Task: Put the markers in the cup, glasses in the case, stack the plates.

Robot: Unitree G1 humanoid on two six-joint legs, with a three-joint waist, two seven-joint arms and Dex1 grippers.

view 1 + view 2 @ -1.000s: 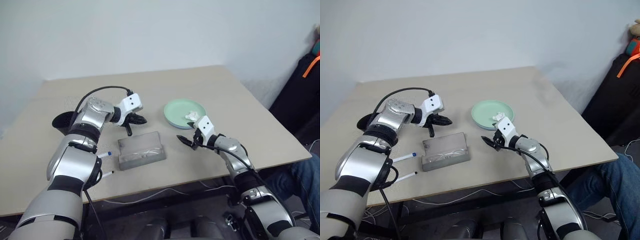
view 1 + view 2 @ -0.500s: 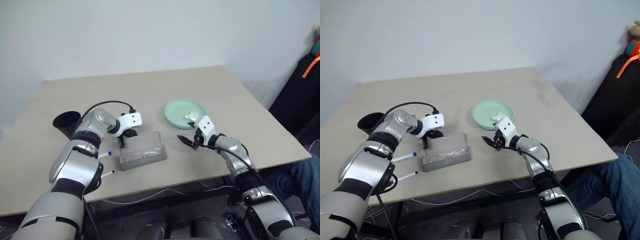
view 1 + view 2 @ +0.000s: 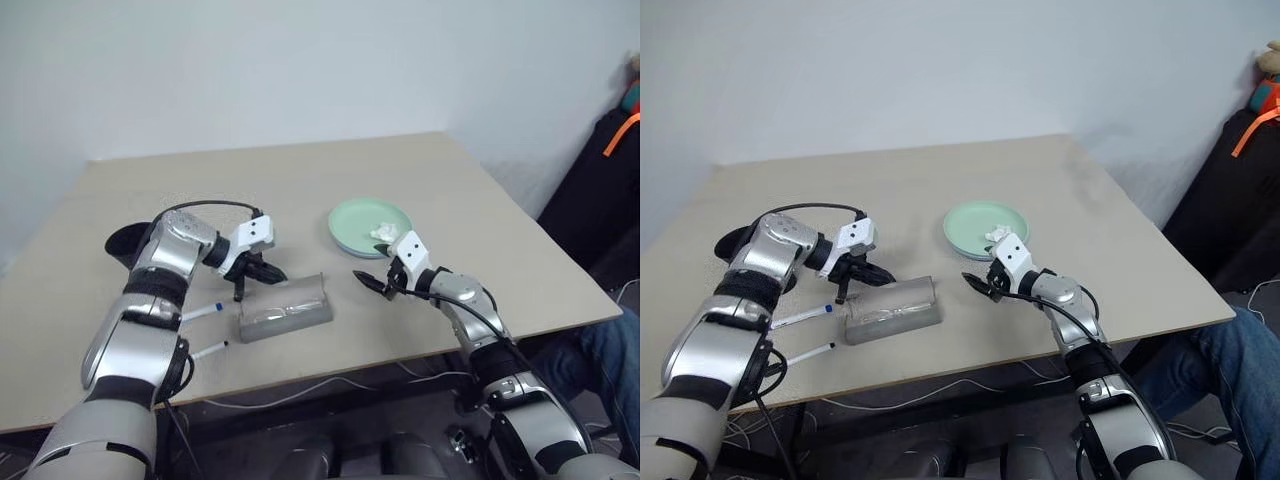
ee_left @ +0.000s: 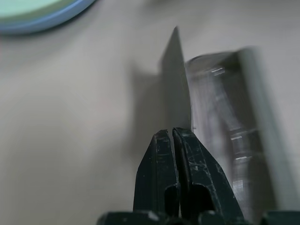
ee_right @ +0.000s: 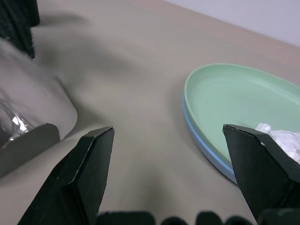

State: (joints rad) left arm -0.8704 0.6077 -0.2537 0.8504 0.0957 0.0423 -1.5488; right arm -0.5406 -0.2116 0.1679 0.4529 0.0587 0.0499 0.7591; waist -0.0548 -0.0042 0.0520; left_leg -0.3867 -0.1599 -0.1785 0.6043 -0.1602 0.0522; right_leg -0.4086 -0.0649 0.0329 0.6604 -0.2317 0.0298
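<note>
Grey case (image 3: pixel 285 309) is lying mid-counter (image 3: pixel 400 170), lid half raised, the clear glasses (image 5: pixel 16 123) inside; the left pincer (image 3: pixel 262 271), fingers pressed together, is nudging that lid, so closing the case looks like the step in hand; next comes pushing it flat. Right pincer (image 3: pixel 372 284) is hovering wide, holding nothing. Count: two markers (image 3: pixel 205 310), one cup (image 3: pixel 128 243), two plates (image 3: pixel 368 226) already stacked.

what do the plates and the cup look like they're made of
Plates: likely matte plastic; a mint green one sits on a light blue one, with thin, even rims and soft, dull colour. Cup: probably plastic too, matte black with no glint, though part of it is hidden behind the arm.
</note>
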